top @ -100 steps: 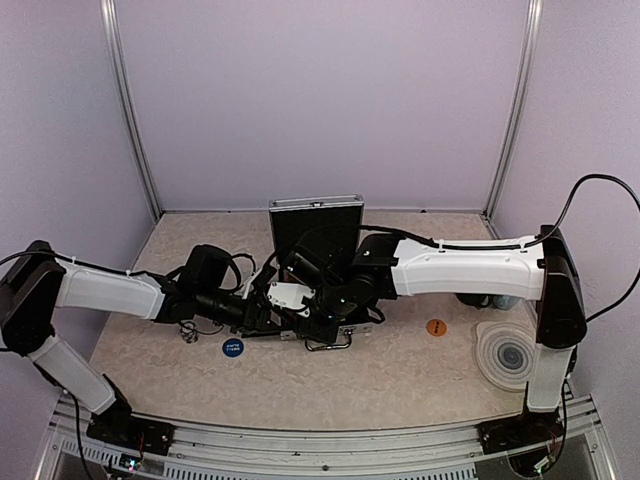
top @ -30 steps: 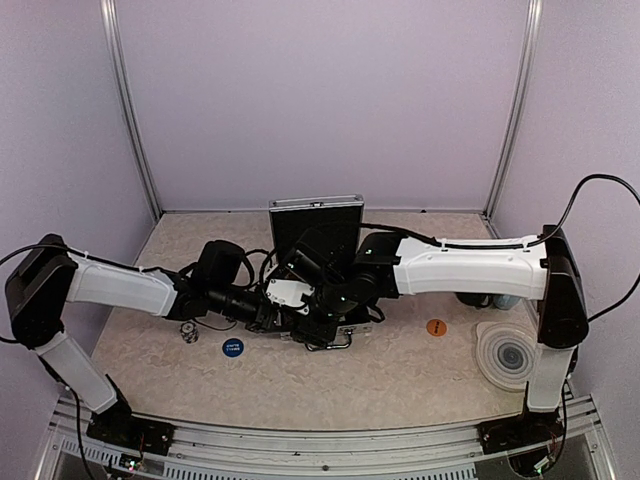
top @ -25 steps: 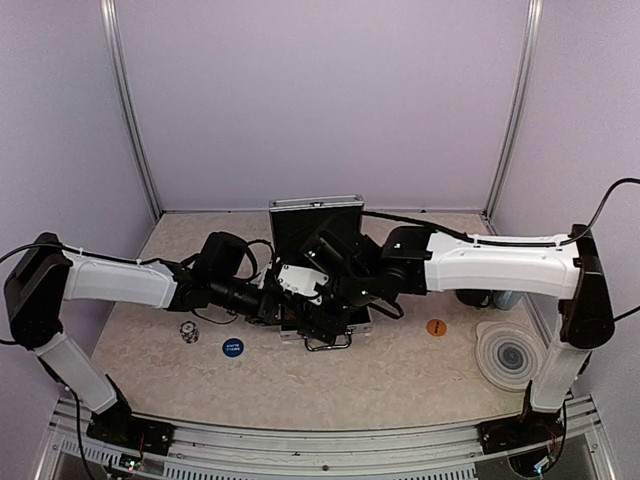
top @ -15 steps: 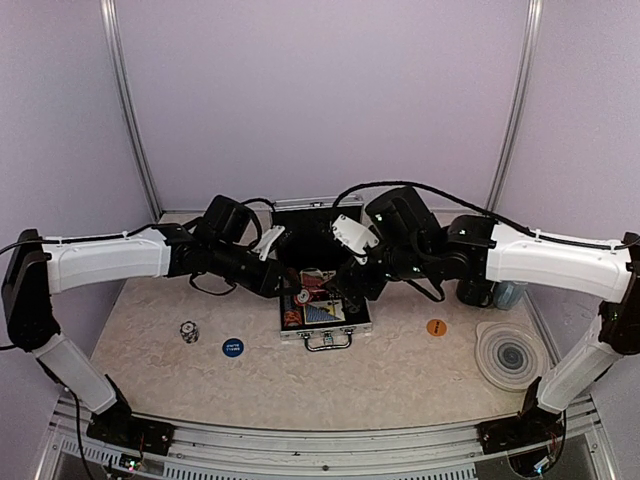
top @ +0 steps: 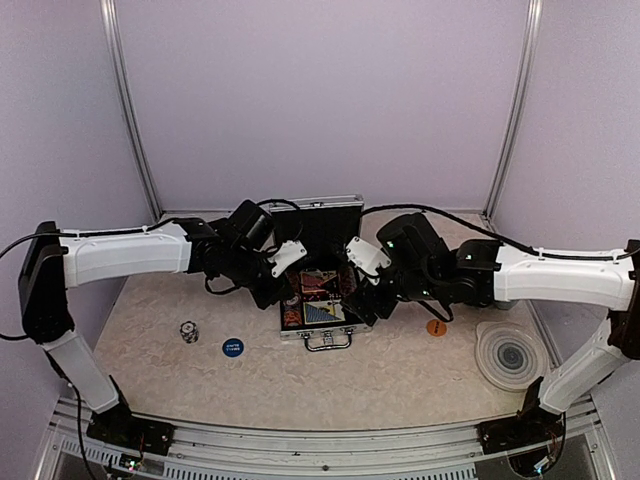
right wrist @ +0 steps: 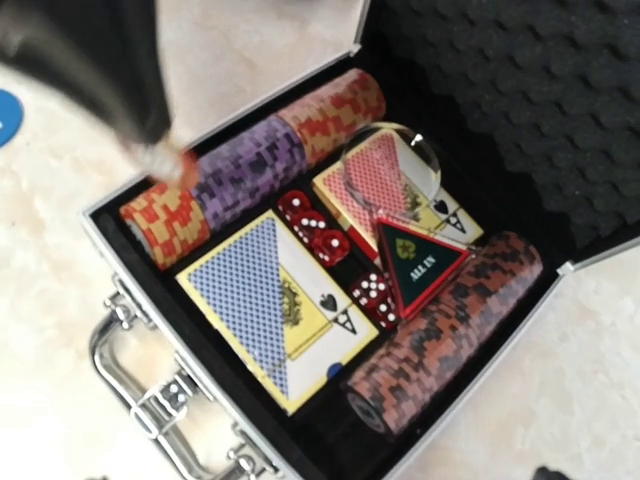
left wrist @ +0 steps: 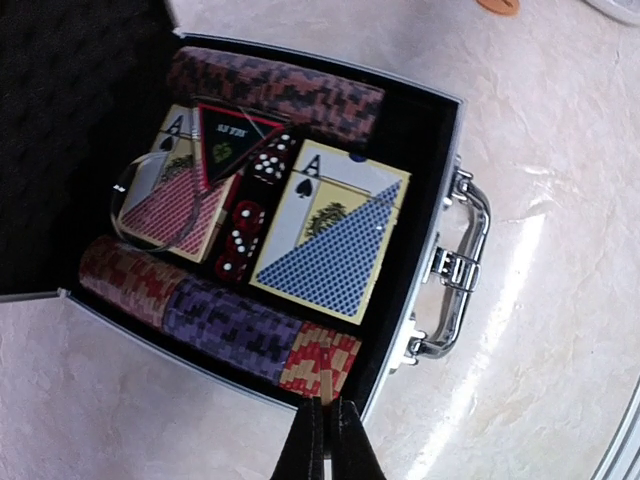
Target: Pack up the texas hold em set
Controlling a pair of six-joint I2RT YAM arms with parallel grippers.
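The case [top: 295, 334] lies open at mid-frame in the top view. Its lid [top: 322, 225] stands upright at the back and its handle [top: 330, 342] points to the lower edge. The chip rows [left wrist: 230, 320] run from lid to handle. The left gripper [left wrist: 320, 440], fingers pressed together on an orange chip, hangs over the case's rim beside the orange chips; the right wrist view shows it only as a dark blur, upper left. The right gripper [top: 368, 308] hovers at the case's right side. Its fingers are spread wide apart.
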